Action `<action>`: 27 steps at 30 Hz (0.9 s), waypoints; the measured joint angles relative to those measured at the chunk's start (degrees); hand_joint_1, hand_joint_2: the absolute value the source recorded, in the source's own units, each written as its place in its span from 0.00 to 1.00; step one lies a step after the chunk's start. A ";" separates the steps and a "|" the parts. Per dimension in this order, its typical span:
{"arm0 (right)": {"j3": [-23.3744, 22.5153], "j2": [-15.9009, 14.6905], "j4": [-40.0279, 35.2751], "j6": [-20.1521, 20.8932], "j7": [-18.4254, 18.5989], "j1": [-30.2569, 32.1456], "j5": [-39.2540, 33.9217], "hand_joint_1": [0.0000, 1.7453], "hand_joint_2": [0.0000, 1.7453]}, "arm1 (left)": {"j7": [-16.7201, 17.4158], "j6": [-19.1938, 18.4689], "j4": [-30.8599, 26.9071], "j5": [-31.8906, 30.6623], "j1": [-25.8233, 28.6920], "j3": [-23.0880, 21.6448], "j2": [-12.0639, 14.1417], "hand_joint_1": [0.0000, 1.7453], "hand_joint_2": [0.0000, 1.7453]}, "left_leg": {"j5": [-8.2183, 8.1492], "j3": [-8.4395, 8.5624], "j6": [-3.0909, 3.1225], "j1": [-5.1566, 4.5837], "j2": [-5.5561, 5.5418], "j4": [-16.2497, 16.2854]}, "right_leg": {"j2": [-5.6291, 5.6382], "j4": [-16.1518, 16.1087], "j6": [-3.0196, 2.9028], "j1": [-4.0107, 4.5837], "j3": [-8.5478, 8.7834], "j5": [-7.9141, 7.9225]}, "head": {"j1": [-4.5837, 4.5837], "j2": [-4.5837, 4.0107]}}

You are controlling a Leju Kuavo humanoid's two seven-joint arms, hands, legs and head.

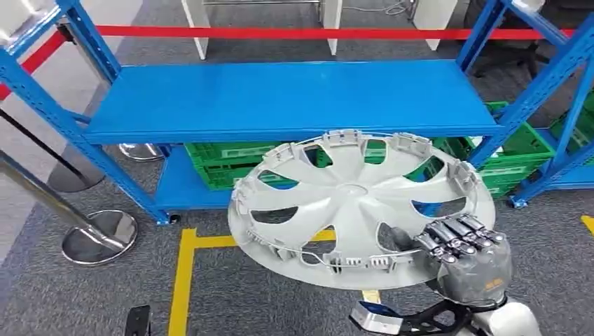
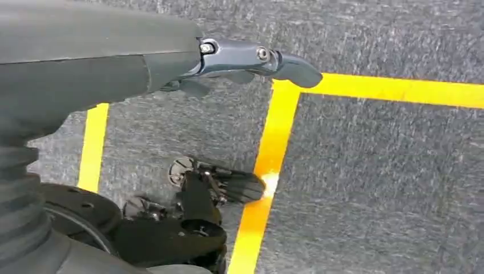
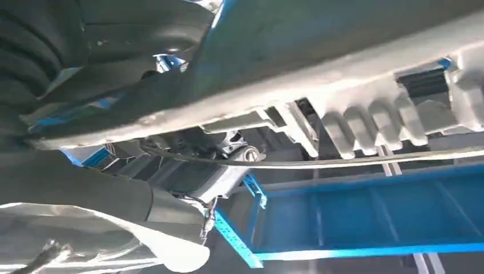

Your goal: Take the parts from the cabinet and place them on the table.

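One silver hubcap (image 1: 354,206) centre frame gripped at its lower-right rim by the right hand (image 1: 462,245), blue rack (image 1: 294,98) behind, left hand (image 2: 251,60) over yellow floor tape (image 2: 274,148) in its wrist view, grip unclear.

Wheel cover (image 1: 354,206) held tilted in the near centre by the right hand (image 1: 466,255) at its near right rim, in front of the shelf rack (image 1: 294,98). Crates (image 1: 224,162) sit on the lower shelf, behind the cover. Stanchion bases (image 1: 98,236) stand on the floor at left.
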 joint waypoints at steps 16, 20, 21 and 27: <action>0.15 -0.07 0.35 0.00 1.92 0.37 1.44 1.00 1.00 | 0.17 0.50 0.00 -0.48 0.55 -0.31 0.37 0.00 1.00 | -3.17 2.77 -0.77 0.25 4.24 0.64 | -8.28 0.46 -0.42 0.28 -1.59 0.82 | -0.64 0.00; 0.48 -0.39 0.33 0.00 2.23 0.34 1.42 1.00 1.00 | 0.26 1.18 0.00 -0.61 0.67 -0.88 0.48 0.00 1.00 | -2.41 2.45 0.78 0.88 2.08 -0.17 | -4.14 3.89 0.72 -0.06 -3.51 -2.24 | -0.44 0.00; 0.59 -0.53 0.39 0.00 2.34 0.39 1.42 1.00 1.00 | 0.35 1.40 0.00 -0.77 0.55 -0.94 0.48 0.00 1.00 | -2.37 2.33 0.94 0.88 1.53 -0.17 | -3.29 8.33 0.78 -0.10 -5.59 -4.31 | -0.31 0.00; 1.07 -1.03 0.68 0.00 2.38 0.29 0.61 1.00 1.00 | 0.59 2.53 0.00 -0.85 0.57 -1.01 0.42 0.00 1.00 | -2.41 2.31 0.89 0.75 -2.75 0.41 | -2.07 8.78 0.56 -0.18 -7.97 1.11 | -0.33 0.00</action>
